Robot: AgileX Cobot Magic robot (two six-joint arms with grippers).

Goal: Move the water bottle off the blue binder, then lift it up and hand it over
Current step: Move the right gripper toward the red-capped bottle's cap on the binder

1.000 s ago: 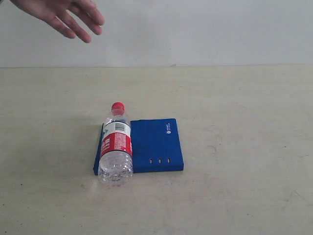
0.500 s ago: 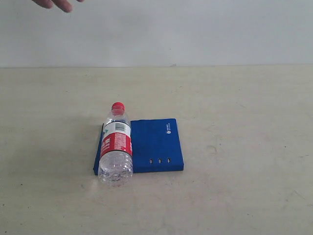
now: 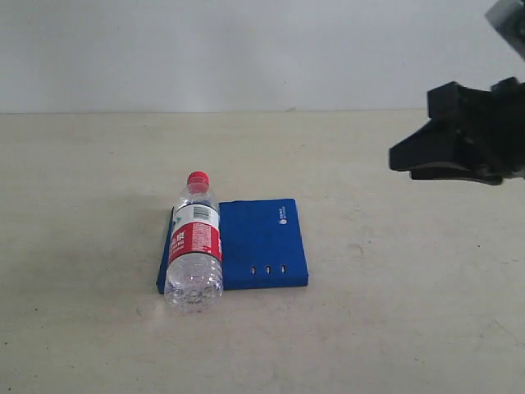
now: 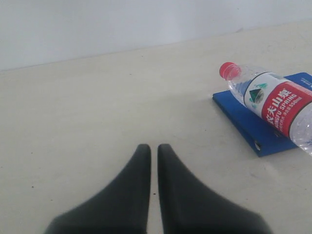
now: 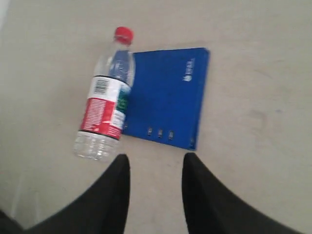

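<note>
Exterior: water bottle (image 3: pixel 194 242) lies sideways on the left part of blue binder (image 3: pixel 262 242), red cap (image 3: pixel 198 177) pointing away, small white logo (image 3: pixel 283 217) unreadable. Left wrist: left gripper (image 4: pixel 153 148) pressed nearly together, empty; label (image 4: pixel 278 103) reads "SPRING 550ml" beside Chinese characters. Right wrist: right gripper (image 5: pixel 155 163) spread apart, empty, still well away from the bottle.

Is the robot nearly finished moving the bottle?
Nothing is done yet: the bottle lies on the binder. The right gripper hangs open, holding nothing; the left gripper is shut and empty. Still to do: slide the bottle off, lift it, hand it over.
</note>
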